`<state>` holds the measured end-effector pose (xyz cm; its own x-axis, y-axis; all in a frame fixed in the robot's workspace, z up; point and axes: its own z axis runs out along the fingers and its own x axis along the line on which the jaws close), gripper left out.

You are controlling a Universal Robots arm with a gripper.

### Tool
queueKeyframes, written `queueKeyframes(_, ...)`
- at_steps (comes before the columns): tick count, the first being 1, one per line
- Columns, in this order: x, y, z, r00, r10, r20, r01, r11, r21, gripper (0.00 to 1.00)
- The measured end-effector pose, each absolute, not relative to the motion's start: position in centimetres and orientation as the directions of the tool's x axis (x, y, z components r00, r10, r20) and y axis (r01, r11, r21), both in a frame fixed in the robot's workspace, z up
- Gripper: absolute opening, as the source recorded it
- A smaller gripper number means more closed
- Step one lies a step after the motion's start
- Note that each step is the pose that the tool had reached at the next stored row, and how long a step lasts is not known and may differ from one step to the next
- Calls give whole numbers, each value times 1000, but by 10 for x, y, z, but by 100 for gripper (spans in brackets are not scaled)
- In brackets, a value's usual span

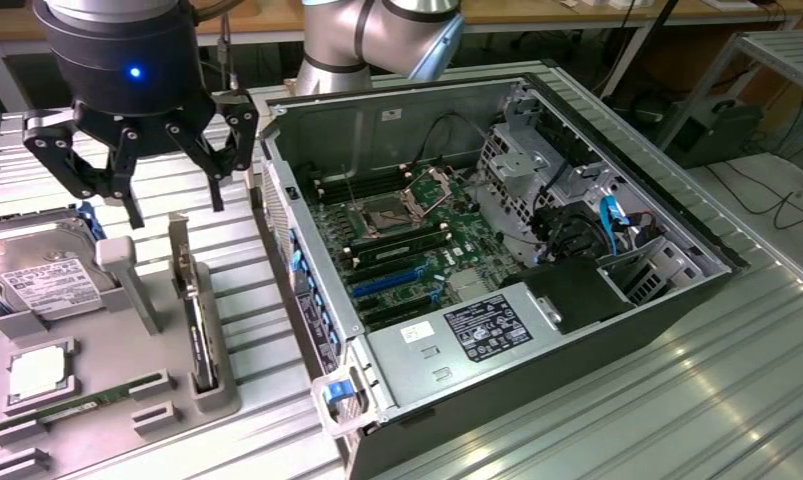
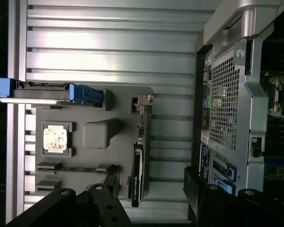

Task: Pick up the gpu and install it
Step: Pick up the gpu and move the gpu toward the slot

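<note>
The gpu [image 1: 196, 325] is a thin dark card standing on edge in a slot of the grey holder tray [image 1: 108, 350], with its silver bracket [image 1: 178, 250] pointing up. In the wrist view the gpu [image 2: 137, 165] shows edge-on, bracket [image 2: 143, 100] at its far end. My gripper [image 1: 174, 208] hangs open above the tray, a short way over the bracket end of the card, with nothing between its fingers. Its dark fingers [image 2: 85, 208] frame the card in the wrist view, where the gripper [image 2: 151, 210] is centred near the card's lower end.
The open computer case [image 1: 668, 230] lies at the exterior view's right of the tray, motherboard [image 1: 415, 250] exposed. A silver hard drive [image 1: 48, 280], a processor chip [image 1: 38, 372] and a green memory stick [image 1: 74, 408] sit on the tray. Ribbed metal tabletop [image 1: 721, 400] surrounds everything.
</note>
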<state>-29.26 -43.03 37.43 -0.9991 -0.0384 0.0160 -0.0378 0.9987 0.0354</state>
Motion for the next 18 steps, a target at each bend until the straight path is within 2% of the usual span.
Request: queueKeyframes(18,-304,-451,371,-999,-46,16,-46,998,35,66)
